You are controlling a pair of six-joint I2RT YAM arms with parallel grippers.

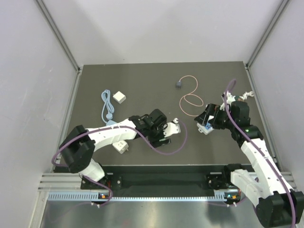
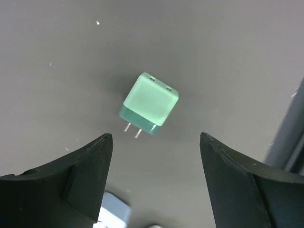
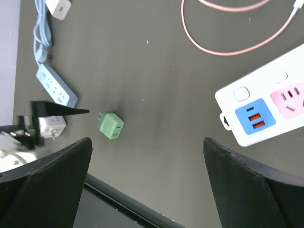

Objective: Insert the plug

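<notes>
On the table, plug unheld; left jaws and right jaws wide apart, empty.

We've got the left arm lying low and stretched in toward the middle, wrist tipped down, and the left pincer hangs with its jaws spread wide, gripping nothing. The right arm folds up from its base and leans in toward the left one; the right pincer points more sideways than down, jaws gaping fully, also empty.
</notes>
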